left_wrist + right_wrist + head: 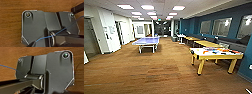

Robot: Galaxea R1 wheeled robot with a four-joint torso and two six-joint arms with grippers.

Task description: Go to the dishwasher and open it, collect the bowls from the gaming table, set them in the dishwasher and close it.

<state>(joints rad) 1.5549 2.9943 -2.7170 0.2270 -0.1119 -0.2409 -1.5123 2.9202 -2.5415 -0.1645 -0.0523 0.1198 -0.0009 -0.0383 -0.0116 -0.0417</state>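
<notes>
The robot stands in a long recreation room with a brown carpet [146, 72], evidently in transit; both wrist cameras look down past the robot's own dark plates onto that carpet, which suggests the arms hang stowed for driving. Whether either claw is open or closed cannot be told from these views.

A blue table-tennis table [146, 41] stands mid-room. Along the blue wall on the right runs a row of yellow tables; the nearest, a yellow-legged table [215, 56], carries a pale top with orange and dark items, possibly game pieces, though they are too blurred to name. It may be the gaming table, but no green field or rods can be confirmed, and no bowls can be made out.

No dishwasher is to be found here; it lies elsewhere.
</notes>
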